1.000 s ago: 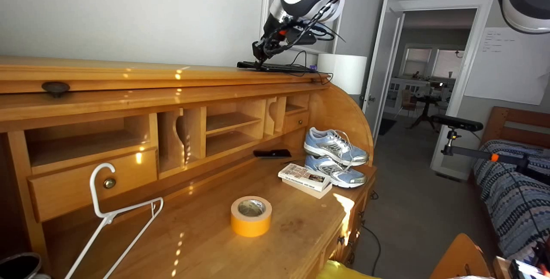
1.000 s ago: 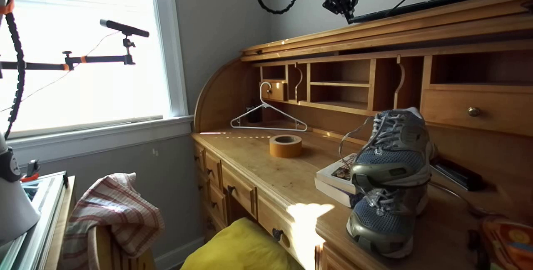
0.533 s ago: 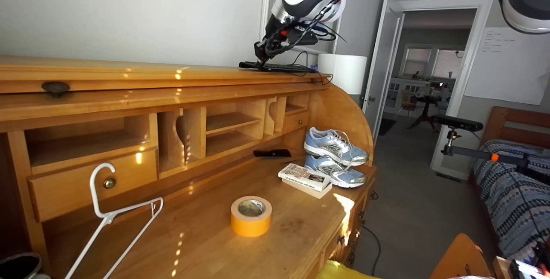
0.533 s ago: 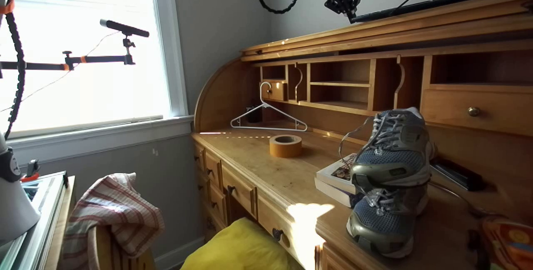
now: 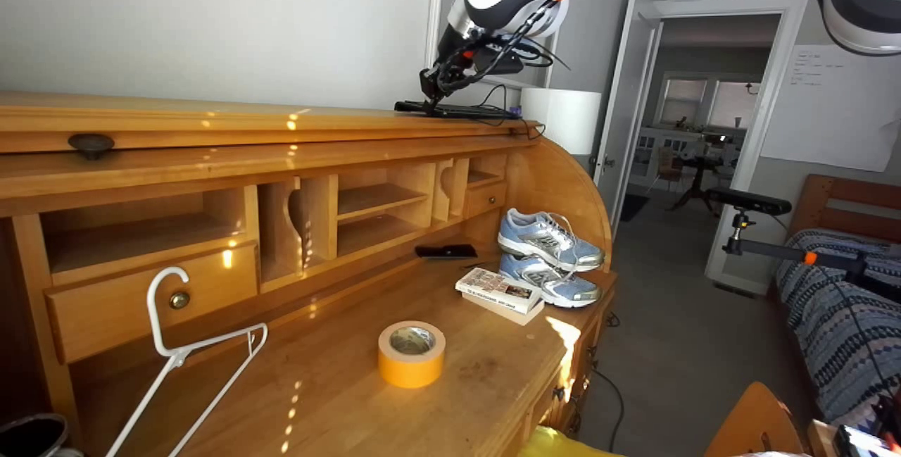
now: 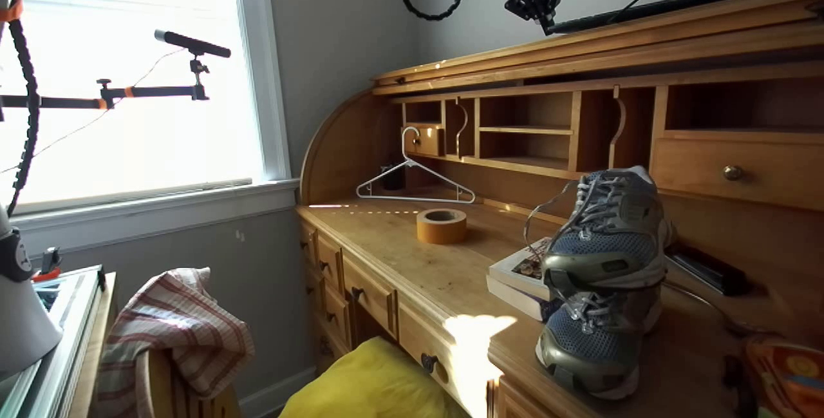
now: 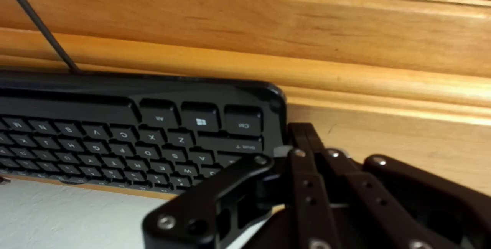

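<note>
In an exterior view, a black keyboard [image 5: 462,113] is lying on a wooden ledge [image 5: 176,106] above the worktop [image 5: 338,401]; well apart from the keyboard and lower, a dark container [image 5: 64,428] is standing, its inside too dim to read. In an exterior view, shadowy cubbyholes [image 6: 524,109] and a drawer [image 6: 759,173] are sitting below the keyboard. In the wrist view, the jaws are standing together just beside the keyboard's Ctrl-key end; the angle is hiding any contact.
</note>
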You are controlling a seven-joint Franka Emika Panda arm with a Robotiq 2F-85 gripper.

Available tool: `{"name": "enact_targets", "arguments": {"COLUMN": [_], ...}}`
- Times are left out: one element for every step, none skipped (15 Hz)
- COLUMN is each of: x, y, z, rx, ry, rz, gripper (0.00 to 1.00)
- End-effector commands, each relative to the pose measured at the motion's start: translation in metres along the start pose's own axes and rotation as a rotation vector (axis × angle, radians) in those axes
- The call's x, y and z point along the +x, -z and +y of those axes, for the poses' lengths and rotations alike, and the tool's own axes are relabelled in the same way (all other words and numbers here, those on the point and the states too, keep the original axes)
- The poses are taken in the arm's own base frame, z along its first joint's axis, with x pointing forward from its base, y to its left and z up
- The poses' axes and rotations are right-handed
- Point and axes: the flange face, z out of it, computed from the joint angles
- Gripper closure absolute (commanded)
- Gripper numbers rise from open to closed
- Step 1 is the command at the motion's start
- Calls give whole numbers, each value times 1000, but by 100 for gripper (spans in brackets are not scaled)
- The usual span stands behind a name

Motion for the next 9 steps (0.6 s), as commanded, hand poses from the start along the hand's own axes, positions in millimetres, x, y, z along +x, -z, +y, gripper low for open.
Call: {"name": "enact_targets", "arguments": {"x": [-2,-3,-3,-3,-4,-4,-5,-5,-5], "y": [3,3,3,3,4,3,3,3,3], "z": [13,14,16,17,19,20,21,23,24], "rx": [-16,-18,-20,-21,-24,-25,-23,-23,-24], "ry": [-20,-21,-24,-26,-26,-28,-29,-31,-33], "rz": [-6,-7,-7,-8,-9,-10,-12,-13,-14], "gripper": [100,100,100,100,100,100,100,100,100]}}
